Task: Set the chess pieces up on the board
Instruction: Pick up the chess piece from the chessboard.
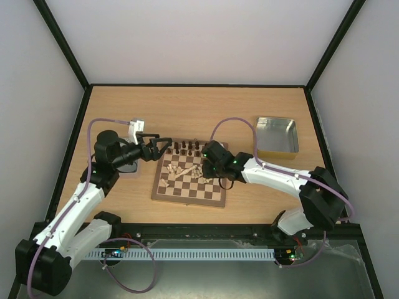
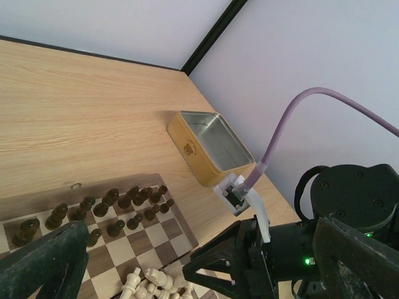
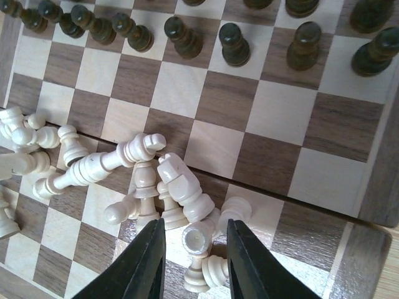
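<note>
The dark chessmen (image 3: 234,45) stand upright in two rows along the far edge of the board (image 1: 187,201), so that side looks finished. My own side has hardly begun, by my reckoning. The cream chess pieces (image 1: 187,169) lie in a heap across the middle squares, most of them toppled and leaning on one another, with one or two pawns upright among them. The two near rows where they belong look bare in the overhead view.

My right gripper (image 3: 194,227) is low over the right end of that heap, its jaws drawn in to a narrow gap. Between them sits one cream piece (image 3: 196,240), tipped so that its round base faces my wrist camera. I see a sliver of board on either side of it, so I judge that I am straddling it and have no firm hold yet. Other cream pieces press close around it — one just under my fingers, another leaning in from the left — and they could get dragged along.

My left gripper (image 1: 161,147) hovers at the board's far left corner, jaws spread wide and holding nothing.

The metal tin (image 1: 277,136) sits well apart, on the table to the right.

What is left is nearly everything: each cream piece lifted out of the heap and stood on its own near-row square.
</note>
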You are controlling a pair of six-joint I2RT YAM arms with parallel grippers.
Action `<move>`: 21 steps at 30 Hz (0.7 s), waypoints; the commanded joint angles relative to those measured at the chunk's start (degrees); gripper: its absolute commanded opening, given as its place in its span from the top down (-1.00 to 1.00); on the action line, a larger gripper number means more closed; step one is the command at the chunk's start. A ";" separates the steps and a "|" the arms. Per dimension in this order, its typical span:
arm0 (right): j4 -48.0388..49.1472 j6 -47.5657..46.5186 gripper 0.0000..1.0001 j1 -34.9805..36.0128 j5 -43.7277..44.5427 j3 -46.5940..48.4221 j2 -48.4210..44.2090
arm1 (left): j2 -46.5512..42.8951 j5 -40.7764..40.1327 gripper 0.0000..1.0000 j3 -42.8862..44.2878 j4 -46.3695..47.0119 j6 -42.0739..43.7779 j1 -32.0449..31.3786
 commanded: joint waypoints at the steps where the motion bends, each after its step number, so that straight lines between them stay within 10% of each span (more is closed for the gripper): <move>1: -2.59 0.29 0.46 1.04 2.85 2.53 2.33 | -1.82 -1.16 -0.99 -0.25 -1.48 2.20 -0.26; 21: -4.32 2.75 0.66 2.53 3.27 5.27 7.55 | -1.95 -1.81 -0.99 -0.88 -1.22 2.75 -0.22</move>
